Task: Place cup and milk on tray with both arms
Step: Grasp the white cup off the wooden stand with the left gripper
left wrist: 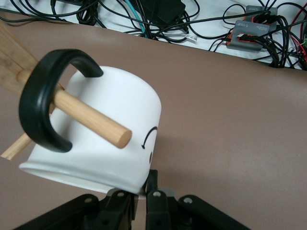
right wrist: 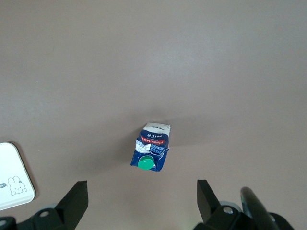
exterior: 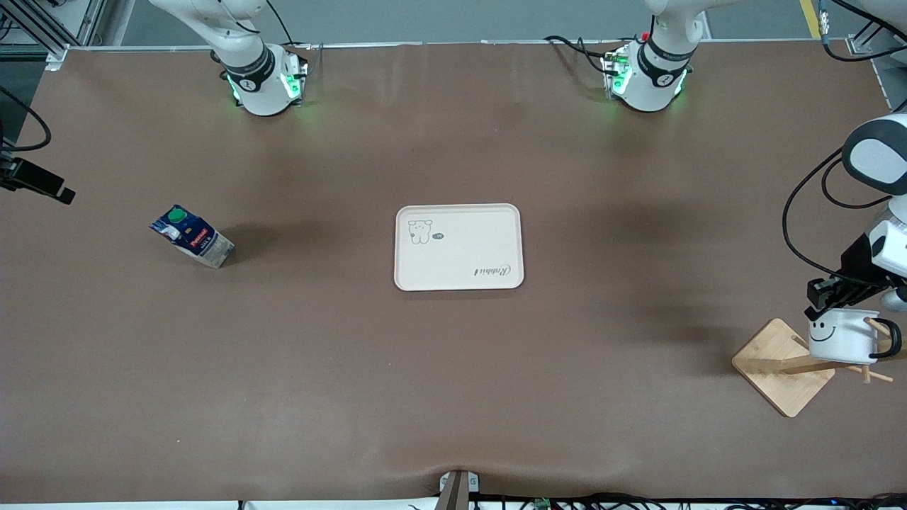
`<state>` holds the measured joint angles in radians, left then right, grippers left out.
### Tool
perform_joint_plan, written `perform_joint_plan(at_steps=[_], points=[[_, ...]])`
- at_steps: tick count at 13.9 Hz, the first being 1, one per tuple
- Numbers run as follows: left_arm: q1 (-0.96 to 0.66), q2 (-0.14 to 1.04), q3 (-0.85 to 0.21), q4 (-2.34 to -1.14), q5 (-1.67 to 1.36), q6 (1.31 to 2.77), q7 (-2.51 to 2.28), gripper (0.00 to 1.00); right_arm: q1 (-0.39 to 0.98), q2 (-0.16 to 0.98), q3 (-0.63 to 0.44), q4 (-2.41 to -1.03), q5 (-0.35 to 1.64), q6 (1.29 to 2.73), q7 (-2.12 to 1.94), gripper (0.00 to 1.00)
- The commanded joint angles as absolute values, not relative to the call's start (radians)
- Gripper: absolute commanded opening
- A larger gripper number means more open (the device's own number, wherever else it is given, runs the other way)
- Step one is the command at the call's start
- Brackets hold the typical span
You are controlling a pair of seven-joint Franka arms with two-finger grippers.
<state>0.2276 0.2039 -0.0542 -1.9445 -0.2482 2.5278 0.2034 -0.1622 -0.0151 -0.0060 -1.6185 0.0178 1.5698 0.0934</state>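
- Nearest the front camera stands the wooden rack (exterior: 783, 366), at the left arm's end of the desk (exterior: 453, 397); the cup (exterior: 842, 335) hangs on one of its pegs by its black handle.
- Milk (exterior: 192, 236) stands on the desk at the right arm's end, well apart from the tray (exterior: 459, 247) at mid-desk.
- Right gripper (right wrist: 142, 201) hovers over the milk, fingers (right wrist: 73, 203) spread wide.
- Left gripper (exterior: 840, 301) sits at the cup, fingers (left wrist: 156, 203) pinched on what looks like its rim.
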Motion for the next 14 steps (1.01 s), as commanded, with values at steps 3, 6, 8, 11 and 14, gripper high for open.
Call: perform_joint_plan(at_steps=[3,6,8,11,14], points=[[0.23,0.21,-0.074,-1.911,-0.258,2.498,0.233,0.0,-0.169,-0.006,-0.002,-1.598,0.02,1.555,0.109,1.0],[0.23,0.209,-0.078,-1.885,-0.255,2.439,0.23,0.0,-0.167,-0.006,-0.002,-1.598,0.02,1.555,0.109,1.0],[0.23,0.207,-0.078,-1.873,-0.252,2.401,0.232,0.0,-0.17,-0.005,-0.002,-1.6,0.02,1.555,0.109,1.0],[0.23,0.203,-0.078,-1.852,-0.252,2.353,0.23,0.0,-0.169,-0.005,-0.002,-1.6,0.02,1.555,0.109,1.0],[0.229,0.199,-0.078,-1.818,-0.25,2.294,0.23,0.0,-0.178,0.005,-0.002,-1.6,0.02,1.558,0.109,1.0]])
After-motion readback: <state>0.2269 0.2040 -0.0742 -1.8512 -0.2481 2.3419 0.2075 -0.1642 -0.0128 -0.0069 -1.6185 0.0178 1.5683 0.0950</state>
